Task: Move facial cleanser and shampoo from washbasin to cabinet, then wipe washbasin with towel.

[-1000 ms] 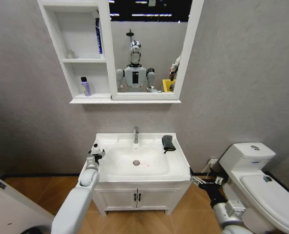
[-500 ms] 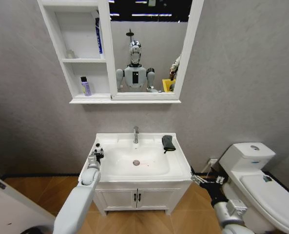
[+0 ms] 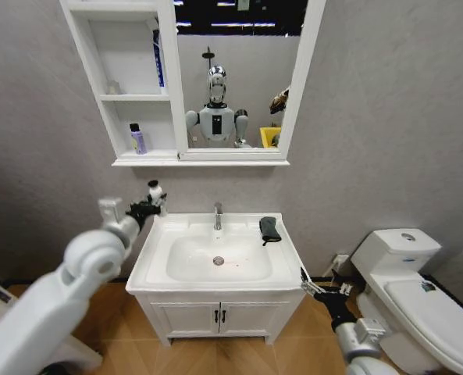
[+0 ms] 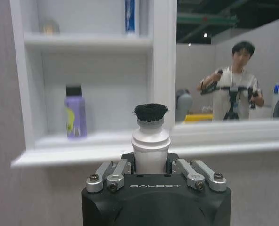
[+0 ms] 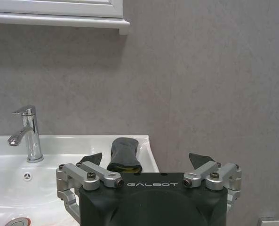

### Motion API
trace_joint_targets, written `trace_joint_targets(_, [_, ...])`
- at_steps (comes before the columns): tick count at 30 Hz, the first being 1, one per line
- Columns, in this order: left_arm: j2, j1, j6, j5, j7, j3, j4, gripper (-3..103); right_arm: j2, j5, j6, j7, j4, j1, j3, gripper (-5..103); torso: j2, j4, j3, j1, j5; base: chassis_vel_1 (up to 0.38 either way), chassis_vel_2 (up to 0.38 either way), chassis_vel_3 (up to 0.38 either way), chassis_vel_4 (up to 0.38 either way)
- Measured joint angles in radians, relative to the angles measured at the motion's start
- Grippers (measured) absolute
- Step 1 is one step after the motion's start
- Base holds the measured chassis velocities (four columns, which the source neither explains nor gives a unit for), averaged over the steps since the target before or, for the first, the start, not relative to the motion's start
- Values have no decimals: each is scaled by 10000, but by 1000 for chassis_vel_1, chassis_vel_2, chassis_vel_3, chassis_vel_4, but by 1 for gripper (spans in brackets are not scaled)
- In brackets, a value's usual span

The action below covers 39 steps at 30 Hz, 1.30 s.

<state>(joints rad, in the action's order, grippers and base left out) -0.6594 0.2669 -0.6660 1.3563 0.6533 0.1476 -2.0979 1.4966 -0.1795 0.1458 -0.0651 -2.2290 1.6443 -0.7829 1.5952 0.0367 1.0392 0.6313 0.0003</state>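
My left gripper (image 3: 151,201), left of centre above the washbasin (image 3: 293,262), grasps the shampoo (image 4: 150,141); my right gripper (image 3: 315,289), lower right, hangs released.

one facial cleanser (image 3: 137,139), one shampoo (image 3: 154,192), one towel (image 3: 269,229), one washbasin (image 3: 290,258), one cabinet (image 3: 81,47), two end effectors

The left arm reaches up and forward on the robot's left side, elbow bent, with its wrist raised above the level of the washbasin (image 3: 286,258) rim. The left hand (image 3: 151,201) is closed around the white shampoo (image 4: 151,143), fingers clamped on the bottle's neck, which stands upright between them. The right arm hangs low at the robot's right, forearm pointing forward. The right hand (image 3: 318,290) has its fingers spread apart, gripping nothing.
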Motion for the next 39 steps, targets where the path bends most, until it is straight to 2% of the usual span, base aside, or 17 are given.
trace_joint_targets(1, [-4,-1137,-64,362,36,-559,478,32,-7,3,-8,-5,0,19,-1,100,-1,-2,1,0,-10,0,0,0,0])
trace_joint_targets(2, [-4,-1137,-64,362,36,-559,478,32,-7,3,-8,-5,0,19,-1,100,-1,-2,1,0,-10,0,0,0,0])
trace_joint_targets(4, [-316,-3175,-77,479,-53,-1608,1620,32,-35,3,-18,-10,-3,23,-39,100,-1,-3,1,2,2,0,0,0,0])
trace_joint_targets(5, [-522,-3786,-75,390,-208,-1968,2121,32,-40,-2,-17,-9,-27,27,-61,100,0,-3,0,1,3,0,0,0,0])
trace_joint_targets(6, [-522,-3786,-75,390,-208,-1968,2121,32,-40,-2,-17,-9,-27,27,-61,100,0,-3,0,1,3,0,0,0,0])
trace_joint_targets(9, [-1383,-5125,-5,-246,-825,-3018,4049,32,-56,-97,-9,-8,-176,83,-181,100,-2,-3,2,4,-4,0,0,0,0])
trace_joint_targets(10, [-1383,-5125,-5,-246,-825,-3018,4049,32,-56,-97,-9,-8,-176,83,-181,100,-2,-3,2,4,-4,0,0,0,0])
trace_joint_targets(13, [-2169,-5562,114,-971,-1250,-3463,5300,32,-102,-177,-12,0,-188,118,-287,100,-2,-2,2,3,-4,0,0,0,0])
trace_joint_targets(14, [-2169,-5562,114,-971,-1250,-3463,5300,32,-102,-177,-12,0,-188,118,-287,100,-2,-2,2,3,-4,0,0,0,0])
trace_joint_targets(17, [-2829,-5760,463,-2385,-1913,-3650,6516,32,-102,-243,-16,10,-224,132,-315,100,-2,-3,2,3,-2,0,0,0,0])
trace_joint_targets(18, [-2829,-5760,463,-2385,-1913,-3650,6516,32,-102,-243,-16,10,-224,132,-315,100,-2,-3,2,3,-2,0,0,0,0])
trace_joint_targets(24, [-3488,-5841,652,-3819,-2428,-3655,8057,32,-154,-323,-23,23,-248,156,-393,100,-3,-2,2,2,-3,0,0,0,0])
trace_joint_targets(29, [-3635,-5814,498,-3927,-2486,-3600,8455,32,-185,-333,-24,37,-248,129,-417,100,-2,1,1,1,-4,0,0,0,0])
trace_joint_targets(35, [-4019,-5818,351,-3317,-2484,-3415,9261,32,-218,-324,-24,110,-239,127,-413,100,-1,-3,1,1,-2,0,0,0,0])
trace_joint_targets(39, [-4138,-5789,354,-3458,-2533,-3328,9510,32,-253,-334,-29,171,-239,165,-457,100,-1,-1,1,1,-3,0,0,0,0])
